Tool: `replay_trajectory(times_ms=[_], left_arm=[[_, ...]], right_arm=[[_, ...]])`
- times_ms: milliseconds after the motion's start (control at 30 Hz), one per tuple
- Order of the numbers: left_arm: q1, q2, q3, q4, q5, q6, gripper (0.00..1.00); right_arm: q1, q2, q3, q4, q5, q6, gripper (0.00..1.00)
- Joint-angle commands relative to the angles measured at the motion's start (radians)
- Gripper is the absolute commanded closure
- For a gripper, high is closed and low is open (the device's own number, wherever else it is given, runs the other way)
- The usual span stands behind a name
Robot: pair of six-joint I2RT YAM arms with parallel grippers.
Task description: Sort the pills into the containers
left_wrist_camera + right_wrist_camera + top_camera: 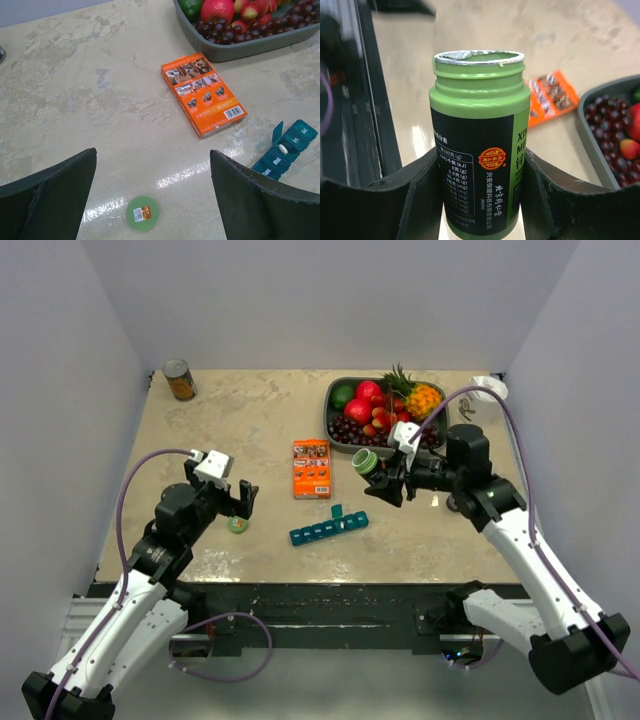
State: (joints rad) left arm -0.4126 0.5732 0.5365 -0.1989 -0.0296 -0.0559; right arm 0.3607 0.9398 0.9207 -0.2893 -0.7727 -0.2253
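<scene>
Marbled tabletop [250, 420], orange box [311, 468] near organiser [328, 524]

pill organiser [329, 523] x1 | white pill [283, 148] x1 | green bottle [365, 461] x1 | green cap [238, 525] x1 | orange box [311, 468] x1 | fruit tray [327, 415] x1 | tin can [180, 380] x1 | grippers x2: left gripper [240, 502], right gripper [375, 478]
</scene>
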Motion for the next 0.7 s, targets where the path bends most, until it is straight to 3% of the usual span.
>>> replay_trajectory(times_ms=[0, 67, 233, 400, 667], left_arm=[[0.008, -0.009, 0.017, 0.047, 0.019, 0.025, 0.01], [0.008, -0.003, 0.02, 0.047, 0.025, 0.025, 0.01], [0.008, -0.001, 0.022, 0.046, 0.025, 0.027, 0.01], [0.008, -0.012, 0.02, 0.046, 0.025, 0.028, 0.01], [0.008, -0.016, 0.02, 0.049, 0.025, 0.028, 0.01]], right_arm=[[0.003, 0.088, 0.135, -0.517, -0.074, -0.509, 1.0], [0.006, 0.135, 0.165, -0.663, -0.031, -0.652, 1.0], [0.063, 0.362, 0.234, -0.798, 0.11, -0.711, 1.0], [0.155, 0.488, 0.254, -0.751, 0.233, -0.631, 1.0], [0.193, 0.66, 0.296, -0.726, 0.263, -0.591, 1.0]])
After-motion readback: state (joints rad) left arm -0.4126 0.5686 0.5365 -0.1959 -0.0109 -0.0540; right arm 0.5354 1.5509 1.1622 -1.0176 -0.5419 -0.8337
